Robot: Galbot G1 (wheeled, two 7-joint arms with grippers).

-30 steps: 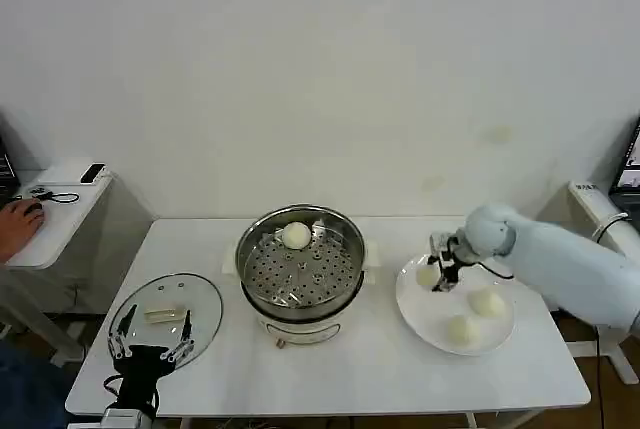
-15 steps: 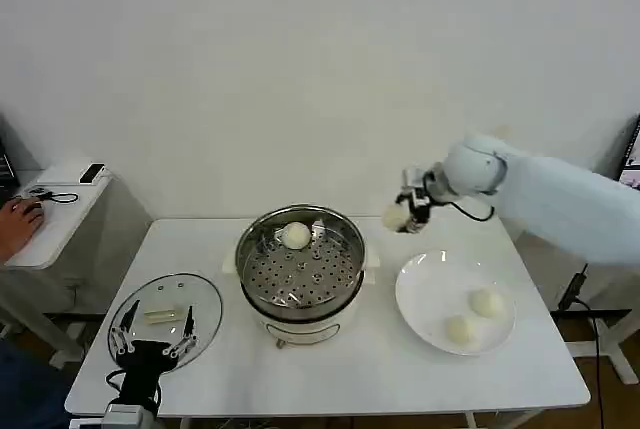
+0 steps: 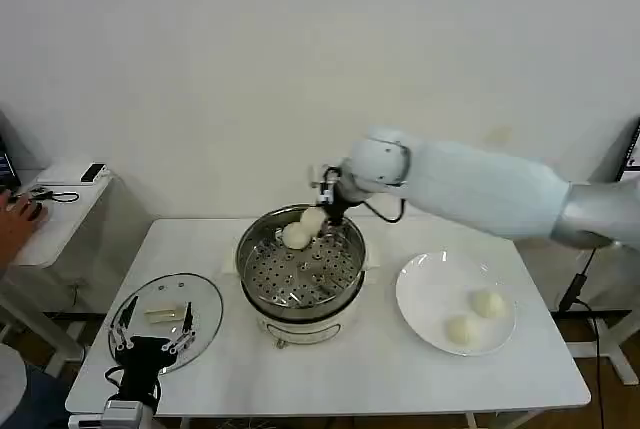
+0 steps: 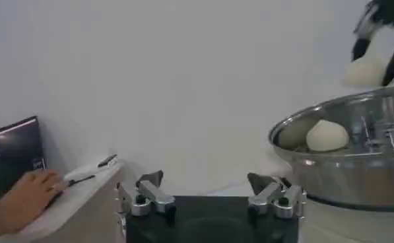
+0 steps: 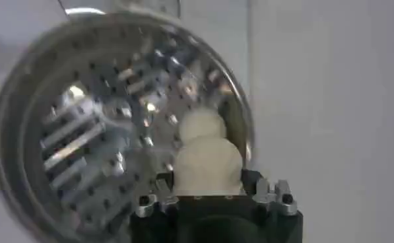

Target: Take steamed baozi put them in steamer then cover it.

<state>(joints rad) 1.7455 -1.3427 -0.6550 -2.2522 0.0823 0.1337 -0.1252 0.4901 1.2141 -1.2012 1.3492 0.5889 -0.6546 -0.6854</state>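
baozi [image 3: 313,218] held above steamer [image 3: 301,267] | one inside [image 3: 295,236] | two on plate [image 3: 487,303] [image 3: 460,329]

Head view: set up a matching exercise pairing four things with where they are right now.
Things:
1. baozi held by the right gripper
2. glass lid
3. two baozi
4. left gripper

Places:
A. on the white plate
B. above the steamer, far rim
C. flat on the table, left of the steamer
D. over the lid's near edge

Pairs: 1-B, 2-C, 3-A, 4-D
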